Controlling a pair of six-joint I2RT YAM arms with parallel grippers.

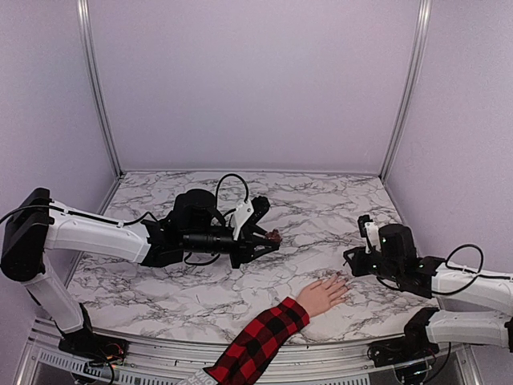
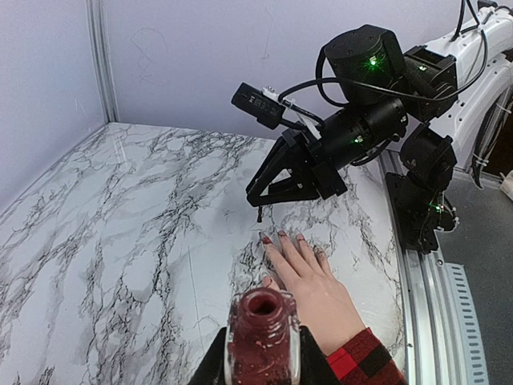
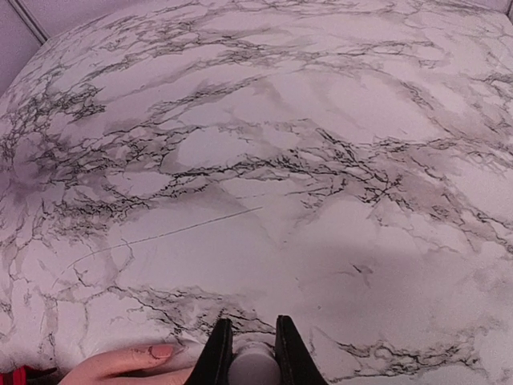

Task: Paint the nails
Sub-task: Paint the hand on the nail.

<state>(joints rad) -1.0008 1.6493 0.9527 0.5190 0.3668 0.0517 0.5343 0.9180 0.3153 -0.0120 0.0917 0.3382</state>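
Marble-patterned worktop [image 1: 321, 200], lilac walls [image 1: 256, 80]. Pale hand in red-and-black plaid sleeve [image 1: 323, 293] lies palm down at near edge. Its nails [image 2: 282, 235] lie just beside right end effector [image 2: 256, 195], clamped on white brush cap [image 3: 255, 365]. Left end effector [image 1: 268, 239] clamped on open dark-red polish bottle [image 2: 260, 333], well apart.

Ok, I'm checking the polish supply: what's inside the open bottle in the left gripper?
Dark red polish coats the open neck of the bottle in the left gripper. The level lower down is hidden.

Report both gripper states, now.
The left gripper is closed on the open polish bottle.
The right gripper is closed on the white cap.
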